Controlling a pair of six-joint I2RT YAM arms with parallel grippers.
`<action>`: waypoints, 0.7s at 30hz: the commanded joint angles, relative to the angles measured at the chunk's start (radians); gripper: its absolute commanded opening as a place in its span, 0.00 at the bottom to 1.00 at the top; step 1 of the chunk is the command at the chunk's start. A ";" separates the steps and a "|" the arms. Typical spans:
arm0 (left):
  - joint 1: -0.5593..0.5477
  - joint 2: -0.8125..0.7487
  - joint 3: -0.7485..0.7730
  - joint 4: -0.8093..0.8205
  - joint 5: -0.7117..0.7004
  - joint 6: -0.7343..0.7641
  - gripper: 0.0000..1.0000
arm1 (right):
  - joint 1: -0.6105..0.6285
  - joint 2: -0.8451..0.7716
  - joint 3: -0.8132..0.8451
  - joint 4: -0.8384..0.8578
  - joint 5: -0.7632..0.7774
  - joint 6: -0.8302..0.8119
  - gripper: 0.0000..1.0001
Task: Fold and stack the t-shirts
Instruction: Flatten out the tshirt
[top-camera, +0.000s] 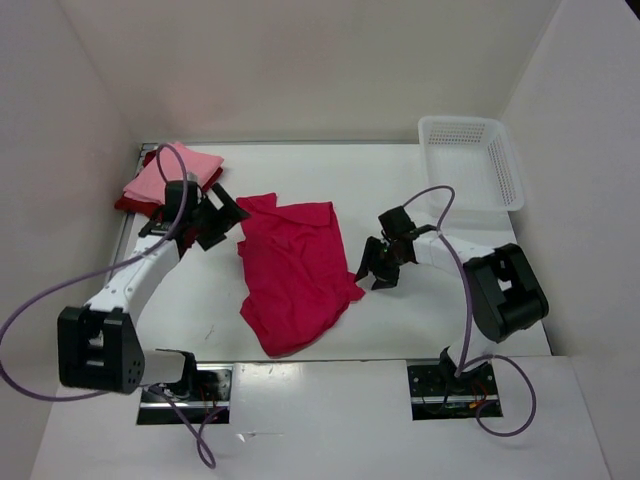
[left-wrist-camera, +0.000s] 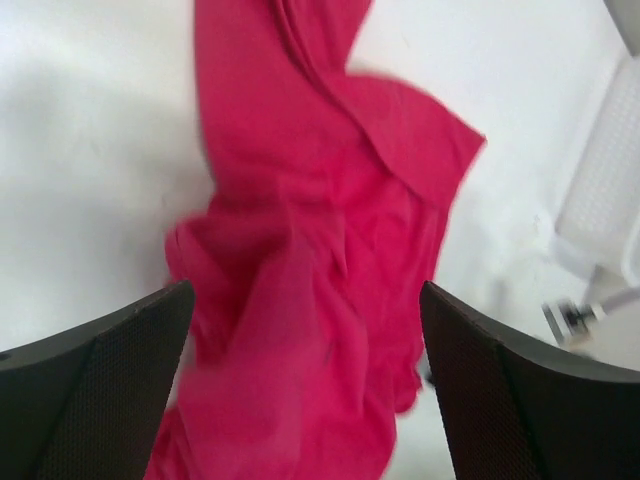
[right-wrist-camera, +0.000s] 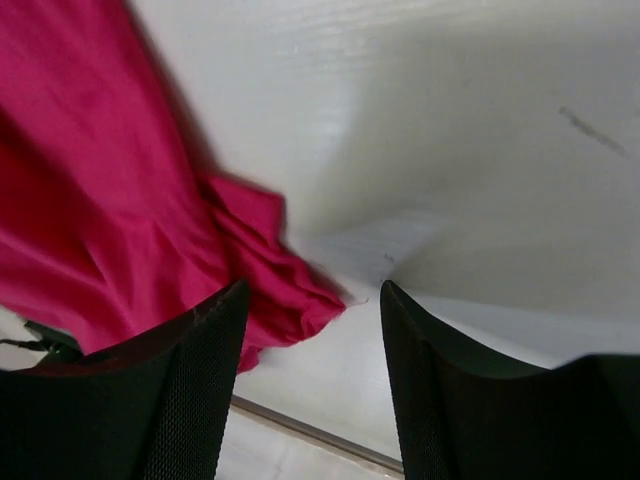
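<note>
Nearest me, the crimson shirt (top-camera: 295, 270) lay crumpled and unfolded on the white worktop (top-camera: 400, 320), about midway between the two arms, its near hem bunched toward the front edge and its far end reaching up toward the left arm's wrist. Just to its right I saw the right claw (top-camera: 375, 270) beside the cloth's right edge. In its wrist view the right claw (right-wrist-camera: 312, 290) stood spread with nothing pinched. A rumpled corner of the crimson shirt (right-wrist-camera: 120, 220) lay beside one finger, and I could not tell whether they touched; bare worktop showed in the gap. Farther back, the left claw (top-camera: 222, 222) sat at the shirt's far left corner. From its own camera the left claw (left-wrist-camera: 305, 290) was spread wide and gripping nothing, with the crimson shirt (left-wrist-camera: 330, 200) lying wrinkled below the gap. Beyond that, in the far left corner, the pink shirt (top-camera: 175, 172) rested folded on the dark red shirt (top-camera: 133, 205), whose edges showed around it. At the far right corner stood the basket (top-camera: 512, 175), well apart from all the cloth.
</note>
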 joint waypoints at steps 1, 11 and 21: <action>0.017 0.159 0.073 0.128 -0.031 0.066 1.00 | 0.008 -0.096 -0.066 0.055 0.020 0.034 0.61; -0.087 0.531 0.470 0.096 -0.075 0.312 0.94 | 0.068 -0.116 -0.135 0.089 0.008 0.113 0.62; -0.399 0.726 0.694 0.021 -0.178 0.573 1.00 | 0.068 -0.105 -0.106 0.098 0.019 0.113 0.58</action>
